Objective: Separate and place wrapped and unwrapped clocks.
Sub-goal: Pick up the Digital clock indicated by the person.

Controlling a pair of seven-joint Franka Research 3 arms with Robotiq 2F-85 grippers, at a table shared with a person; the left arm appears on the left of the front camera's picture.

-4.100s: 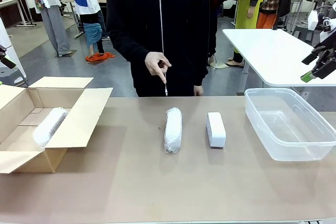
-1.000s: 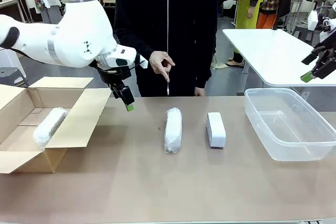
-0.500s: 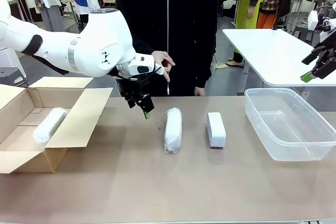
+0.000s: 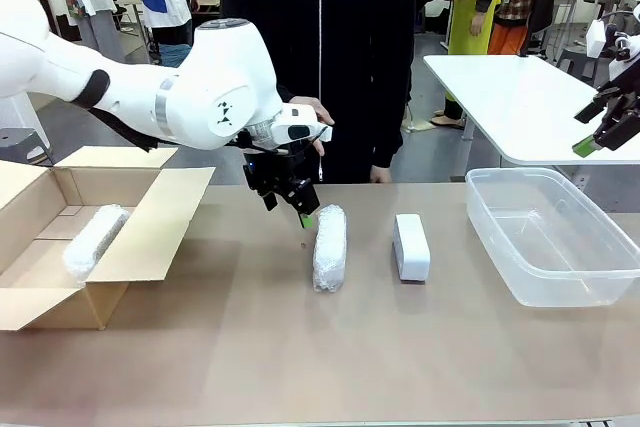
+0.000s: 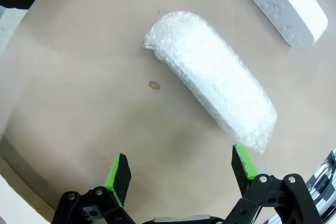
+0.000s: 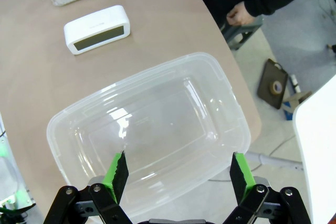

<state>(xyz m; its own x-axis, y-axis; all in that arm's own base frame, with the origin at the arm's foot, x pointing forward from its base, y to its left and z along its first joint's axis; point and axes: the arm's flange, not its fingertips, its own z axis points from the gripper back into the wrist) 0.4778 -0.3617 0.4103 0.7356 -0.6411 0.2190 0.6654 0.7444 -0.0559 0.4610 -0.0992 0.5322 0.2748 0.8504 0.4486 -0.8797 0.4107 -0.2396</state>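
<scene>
Hovering spread and empty by the far end of the mid-worktop wrapped clock (image 4: 330,247), the left jaws touch nothing; the bare clock (image 4: 411,246) lies just beside it; a second wrapped clock (image 4: 95,240) rests in the cardboard box (image 4: 150,227); the right jaws, spread, face the clear tub (image 4: 497,247).

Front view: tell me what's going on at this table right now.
The robot is sorting clocks. Its left gripper hangs open by the far end of a bubble-wrapped clock in the middle of the table, not gripping it. A second wrapped clock already lies in the cardboard box on the left. A bare white clock lies beside the middle one. The right gripper hangs open above a clear plastic tub. A person stands at the far side.
</scene>
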